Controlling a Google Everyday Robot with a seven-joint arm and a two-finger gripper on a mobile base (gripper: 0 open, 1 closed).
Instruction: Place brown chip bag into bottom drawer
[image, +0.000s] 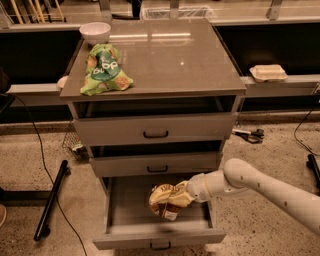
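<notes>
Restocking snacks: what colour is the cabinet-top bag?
Green bag, camera view; end effector holds brown chip bag over bottom drawer.

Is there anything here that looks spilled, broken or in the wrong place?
Nothing stands out. The gripper holds the brown chip bag, crumpled, over the open bottom drawer; the green snack bag lies on the cabinet top.

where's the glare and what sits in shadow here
Camera view: overhead light streaks glare along the back of the cabinet top, beyond the green bag; the slots above the two upper drawers are near black; the bottom drawer floor lies dim under the chip bag, which the gripper holds above it.
</notes>
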